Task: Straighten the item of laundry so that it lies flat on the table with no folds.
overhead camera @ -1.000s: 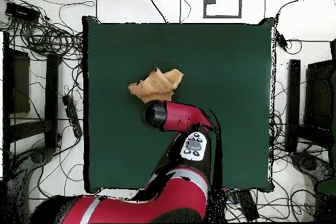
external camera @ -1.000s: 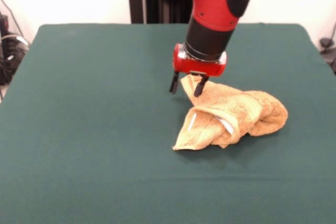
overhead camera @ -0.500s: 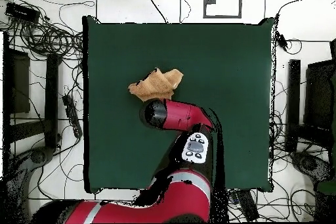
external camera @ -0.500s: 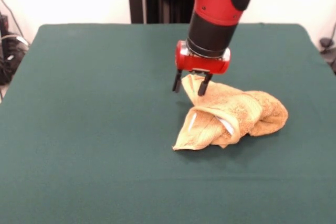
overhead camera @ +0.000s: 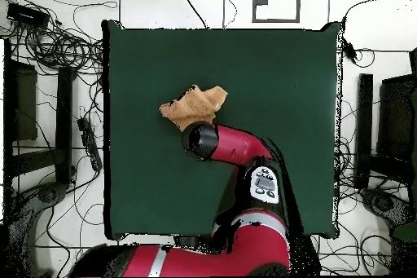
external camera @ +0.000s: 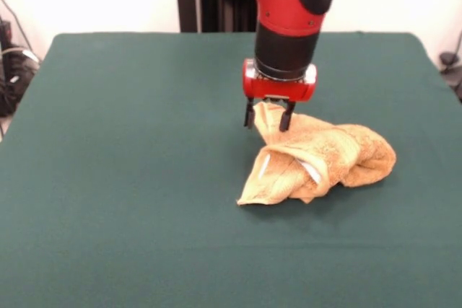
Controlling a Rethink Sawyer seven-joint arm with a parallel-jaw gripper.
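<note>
Towel (external camera: 321, 160), golden-orange: lay crumpled and folded on green table (external camera: 115, 149). My gripper (external camera: 268, 116) stood spread, one finger either side of its raised far corner.

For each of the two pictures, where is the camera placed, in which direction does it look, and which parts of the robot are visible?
Front view: the camera sits across the table from the robot and faces it; it shows the crumpled orange towel, with the red and black forearm coming down from above and the pincer straddling the towel's far corner.
Overhead view: the camera hangs above and looks straight down, the robot's base out of view beyond the bottom edge; part of the arm reaches up to the towel, hiding the pincer.
Both views share the towel, the green table and the arm.
</note>
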